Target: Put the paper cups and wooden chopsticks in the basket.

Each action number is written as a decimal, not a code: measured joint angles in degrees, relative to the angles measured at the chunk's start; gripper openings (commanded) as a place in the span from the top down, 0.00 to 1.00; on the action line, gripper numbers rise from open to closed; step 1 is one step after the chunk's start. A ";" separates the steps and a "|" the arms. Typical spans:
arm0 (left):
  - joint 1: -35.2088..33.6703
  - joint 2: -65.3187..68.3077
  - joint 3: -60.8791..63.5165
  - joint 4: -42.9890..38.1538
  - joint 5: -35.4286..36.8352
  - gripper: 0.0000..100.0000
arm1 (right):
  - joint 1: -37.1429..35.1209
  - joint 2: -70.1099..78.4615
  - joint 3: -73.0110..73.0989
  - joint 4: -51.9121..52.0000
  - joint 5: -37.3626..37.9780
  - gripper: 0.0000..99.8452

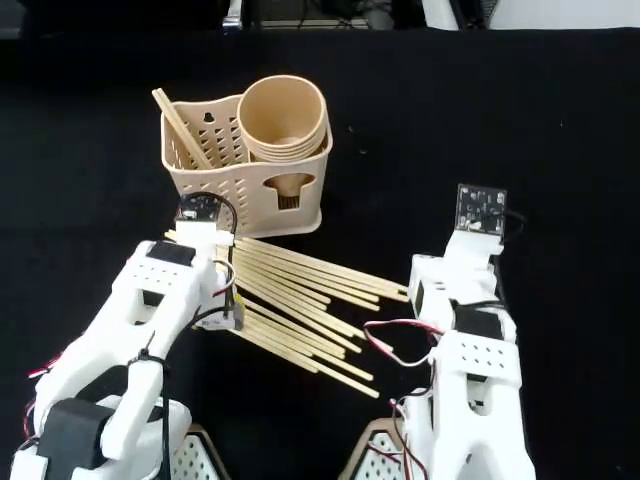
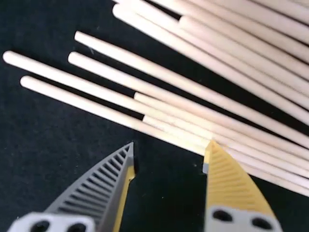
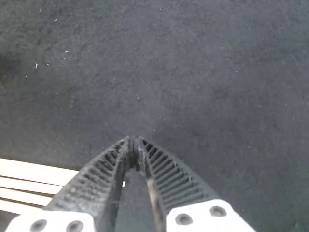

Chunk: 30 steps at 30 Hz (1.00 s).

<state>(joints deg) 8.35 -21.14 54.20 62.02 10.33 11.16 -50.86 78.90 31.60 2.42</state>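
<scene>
Several wooden chopsticks point(image 1: 300, 300) lie fanned out on the black cloth between the two arms. A beige slotted basket point(image 1: 225, 185) stands behind them, holding a stack of paper cups point(image 1: 285, 115) and two leaning chopsticks point(image 1: 180, 128). My left arm point(image 1: 170, 285) hangs over the pile's left end. Its gripper point(image 2: 171, 152) is open just above the chopsticks point(image 2: 193, 96), with nothing between the fingers. My right arm point(image 1: 465, 300) sits at the pile's right end. The right gripper point(image 3: 131, 143) is shut and empty over bare cloth, beside some chopstick ends point(image 3: 29, 183).
The black cloth point(image 1: 520, 130) covers the whole table. The arm bases point(image 1: 400, 455) stand at the front edge. The basket's left compartment has room around the two chopsticks.
</scene>
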 measured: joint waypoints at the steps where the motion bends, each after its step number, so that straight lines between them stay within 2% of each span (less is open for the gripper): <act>1: 0.00 0.44 0.00 -0.88 0.00 0.76 | 0.00 0.00 0.00 0.00 0.00 0.98; 6: -0.09 3.25 -0.09 -4.13 0.18 0.76 | 0.00 0.00 0.00 0.00 0.00 0.98; 15: -0.09 6.68 -0.26 -4.31 -0.35 0.76 | 0.00 0.00 0.18 0.00 0.00 0.98; 24: -0.09 0.79 3.16 0.79 -11.25 0.76 | 0.00 0.00 0.18 0.00 0.00 0.98; 30: -0.09 -5.10 3.78 2.29 -24.88 0.76 | 0.00 0.00 0.18 0.00 0.00 0.98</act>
<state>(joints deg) 8.26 -26.24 57.98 64.31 -14.55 11.16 -50.86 79.08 31.60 2.42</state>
